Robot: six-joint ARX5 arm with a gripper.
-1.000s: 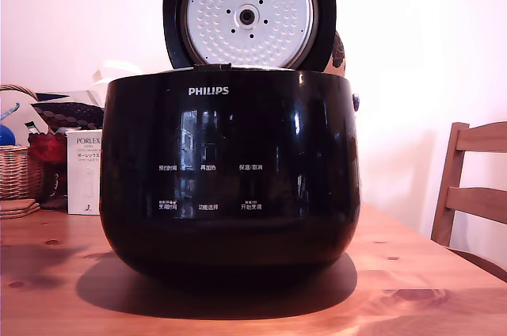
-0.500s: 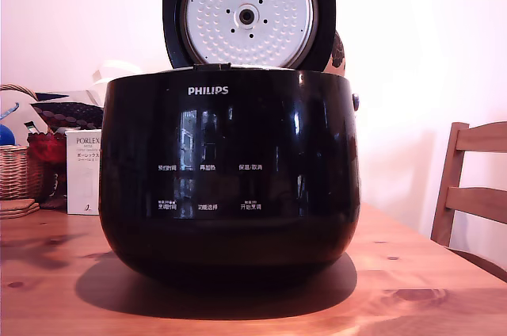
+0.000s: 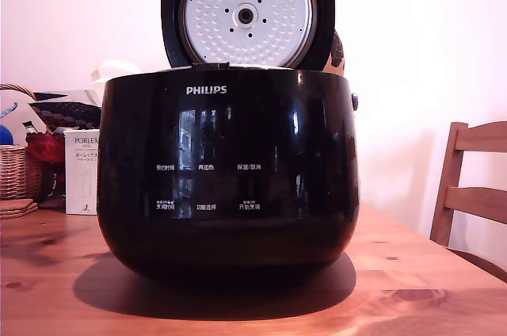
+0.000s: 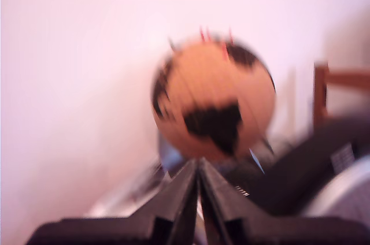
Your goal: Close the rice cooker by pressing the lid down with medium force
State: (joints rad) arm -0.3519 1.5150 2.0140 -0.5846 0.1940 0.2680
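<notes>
While the rice cooker [image 3: 228,173] sits mid-tabletop [image 3: 428,273], its lid [image 3: 247,11] stands upright at the cooker's rear edge, silver plate facing forward. Blurred in the wrist view, the gripper [image 4: 198,167] shows fingers pressed together, empty. Likely approaching; next, push the lid's top forward and down.

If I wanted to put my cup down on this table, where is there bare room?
Bare wood lies in front of the rice cooker and on the exterior view's right, between it and the chair. The exterior view's left is crowded: a basket, a white box and other clutter behind.
</notes>
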